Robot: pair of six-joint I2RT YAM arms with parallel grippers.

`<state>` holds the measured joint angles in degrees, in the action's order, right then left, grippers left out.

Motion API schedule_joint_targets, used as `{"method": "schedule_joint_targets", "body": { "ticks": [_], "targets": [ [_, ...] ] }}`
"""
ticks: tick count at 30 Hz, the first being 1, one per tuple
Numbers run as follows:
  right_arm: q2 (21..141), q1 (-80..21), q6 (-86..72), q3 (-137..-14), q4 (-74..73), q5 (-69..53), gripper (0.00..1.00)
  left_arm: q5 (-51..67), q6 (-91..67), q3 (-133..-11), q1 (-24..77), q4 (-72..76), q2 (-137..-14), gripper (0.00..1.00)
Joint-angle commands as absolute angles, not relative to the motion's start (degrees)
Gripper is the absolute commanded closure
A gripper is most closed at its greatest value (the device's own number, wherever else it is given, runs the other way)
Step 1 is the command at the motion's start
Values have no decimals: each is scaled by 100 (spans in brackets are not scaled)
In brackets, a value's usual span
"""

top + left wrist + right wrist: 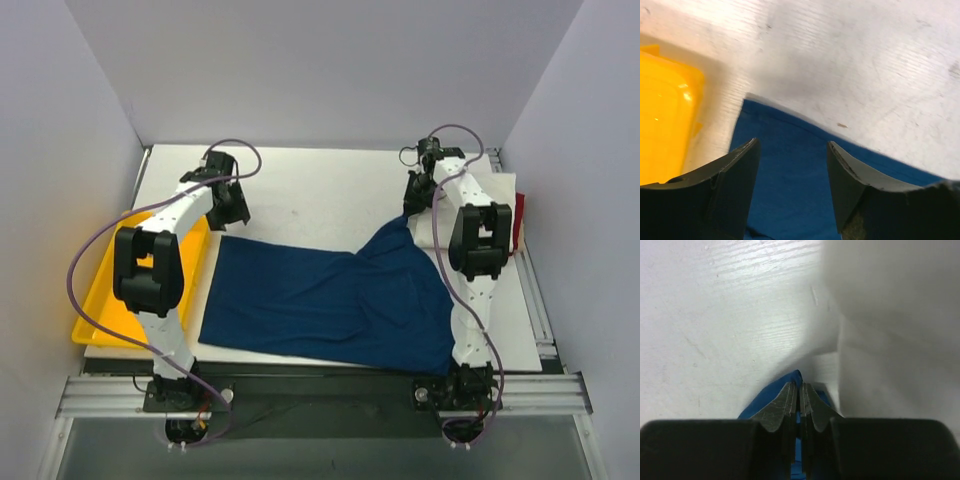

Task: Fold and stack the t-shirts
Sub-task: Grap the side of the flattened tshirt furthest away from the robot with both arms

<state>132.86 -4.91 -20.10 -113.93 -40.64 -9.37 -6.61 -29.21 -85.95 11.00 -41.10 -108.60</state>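
Observation:
The navy blue t-shirt (320, 300) lies spread over the near half of the table, its right far corner pulled up into a peak. My right gripper (412, 210) is shut on that corner; the wrist view shows blue cloth (792, 378) pinched between the closed jaws. My left gripper (232, 212) is open, hovering just above the shirt's far left corner (785, 165), jaws apart with cloth between them but not touching. The cream-white t-shirt (500, 195) lies at the right, partly under my right arm; it also shows in the right wrist view (895, 340). A red t-shirt (520, 222) peeks out at its right edge.
A yellow plastic tray (95, 300) sits at the table's left edge, beside my left arm; it also shows in the left wrist view (665, 115). Bare white table (320, 190) stretches behind the navy shirt. Walls enclose the sides and the back.

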Motion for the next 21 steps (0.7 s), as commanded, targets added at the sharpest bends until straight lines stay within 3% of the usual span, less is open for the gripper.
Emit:
{"method": "schedule_joint_targets", "body": {
  "ticks": [1, 16, 21],
  "targets": [
    [12648, -334, -2092, -11268, -4289, -844, 100, -1133, -2470, -8982, 967, -4297, -11100, 35],
    [12525, -237, -2180, -11232, -4315, -861, 100, -1345, -2145, -9659, 844, -4693, -12006, 58],
    [12481, -211, -2188, -11189, -4315, -853, 100, -1476, -2153, -9642, 844, -4746, -12076, 59]
  ]
}}
